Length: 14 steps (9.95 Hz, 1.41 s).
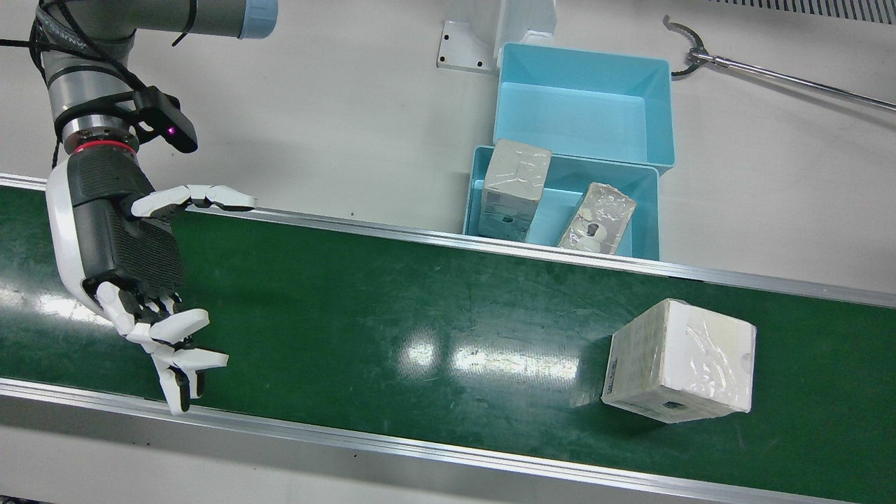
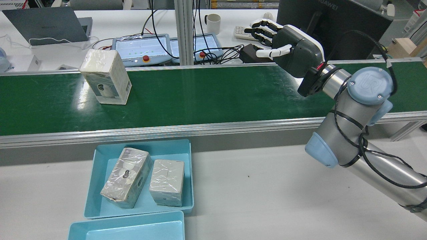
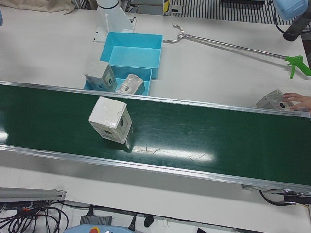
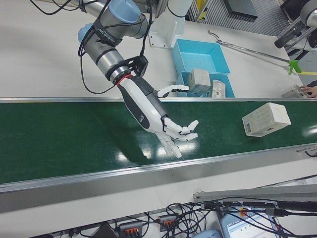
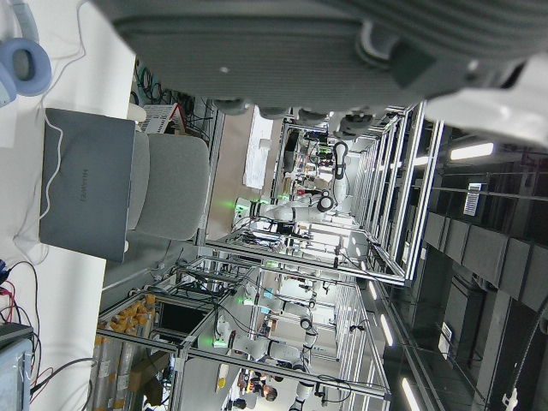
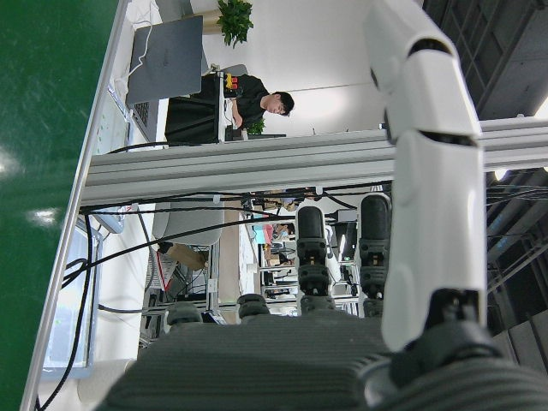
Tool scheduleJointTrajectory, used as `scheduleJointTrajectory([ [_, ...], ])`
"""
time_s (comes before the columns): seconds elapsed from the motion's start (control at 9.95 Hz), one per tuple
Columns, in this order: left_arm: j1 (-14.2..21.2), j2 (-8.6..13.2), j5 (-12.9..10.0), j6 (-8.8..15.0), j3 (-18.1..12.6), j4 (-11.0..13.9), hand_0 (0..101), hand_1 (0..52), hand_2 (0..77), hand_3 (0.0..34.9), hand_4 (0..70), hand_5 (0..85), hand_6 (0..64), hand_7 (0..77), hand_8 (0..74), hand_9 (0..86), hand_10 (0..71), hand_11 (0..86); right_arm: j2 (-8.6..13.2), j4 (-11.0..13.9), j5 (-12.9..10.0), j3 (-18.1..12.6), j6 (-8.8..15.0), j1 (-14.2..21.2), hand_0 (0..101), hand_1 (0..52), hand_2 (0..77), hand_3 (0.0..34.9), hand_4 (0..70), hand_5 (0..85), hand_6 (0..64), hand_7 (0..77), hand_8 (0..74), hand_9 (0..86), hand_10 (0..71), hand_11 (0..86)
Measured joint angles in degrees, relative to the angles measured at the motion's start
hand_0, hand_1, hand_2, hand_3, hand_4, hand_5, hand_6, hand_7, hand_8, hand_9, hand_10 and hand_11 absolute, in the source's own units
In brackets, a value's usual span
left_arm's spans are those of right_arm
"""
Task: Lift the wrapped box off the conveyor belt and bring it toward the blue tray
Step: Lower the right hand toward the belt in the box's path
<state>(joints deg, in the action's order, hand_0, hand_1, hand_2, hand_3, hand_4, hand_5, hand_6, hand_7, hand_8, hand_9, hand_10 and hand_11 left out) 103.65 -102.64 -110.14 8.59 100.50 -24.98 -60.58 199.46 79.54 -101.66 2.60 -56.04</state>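
The wrapped box [image 1: 679,360] stands on the green conveyor belt [image 1: 420,294], also in the rear view [image 2: 106,76], the left-front view [image 3: 111,119] and the right-front view [image 4: 266,119]. My right hand [image 1: 140,266] is open and empty above the belt, far along it from the box; it also shows in the rear view [image 2: 287,50] and the right-front view [image 4: 153,114]. The blue tray [image 1: 563,196] beside the belt holds two wrapped boxes [image 2: 126,178]. Of my left hand only the palm's edge [image 5: 342,43] shows, in its own view.
A second, empty blue tray [image 1: 584,115] sits behind the first. A long grabber tool [image 1: 770,70] lies on the table. A person's hand holds another wrapped box [image 3: 274,99] at the belt's far end. Laptops and cables lie beyond the belt [image 2: 50,26].
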Motion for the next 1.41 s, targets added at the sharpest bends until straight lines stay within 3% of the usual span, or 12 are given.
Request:
scheduleJointTrajectory([
  [0.5, 0.00, 0.00, 0.00, 0.00, 0.00, 0.00, 0, 0.0, 0.5, 0.0, 0.0, 1.1, 0.5, 0.0, 0.0, 0.0, 0.5, 0.0, -0.04, 0.02, -0.02, 0.09, 0.15, 0.23, 49, 15.3, 19.6, 19.0, 13.6, 39.3, 4.4, 26.7, 0.0, 6.5, 0.0, 1.6],
  [0.6, 0.00, 0.00, 0.00, 0.00, 0.00, 0.00, 0, 0.0, 0.5, 0.0, 0.0, 1.1, 0.5, 0.0, 0.0, 0.0, 0.5, 0.0, -0.04, 0.02, -0.03, 0.09, 0.18, 0.35, 49, 15.3, 19.6, 20.9, 13.6, 39.3, 4.4, 26.7, 0.0, 6.5, 0.0, 1.6],
  [0.7, 0.00, 0.00, 0.00, 0.00, 0.00, 0.00, 0, 0.0, 0.5, 0.0, 0.0, 1.1, 0.0, 0.0, 0.0, 0.0, 0.5, 0.0, -0.04, 0.00, -0.02, 0.10, 0.20, 0.43, 49, 17.5, 20.7, 20.9, 13.6, 39.8, 4.4, 26.7, 0.0, 6.5, 0.0, 1.6],
  [1.41, 0.00, 0.00, 0.00, 0.00, 0.00, 0.00, 0, 0.0, 0.5, 0.0, 0.0, 1.1, 0.0, 0.0, 0.0, 0.0, 0.5, 0.0, -0.15, 0.04, -0.06, 0.21, 0.20, 0.81, 49, 16.4, 21.8, 20.7, 12.5, 39.8, 4.4, 26.7, 0.0, 6.5, 0.0, 1.6],
])
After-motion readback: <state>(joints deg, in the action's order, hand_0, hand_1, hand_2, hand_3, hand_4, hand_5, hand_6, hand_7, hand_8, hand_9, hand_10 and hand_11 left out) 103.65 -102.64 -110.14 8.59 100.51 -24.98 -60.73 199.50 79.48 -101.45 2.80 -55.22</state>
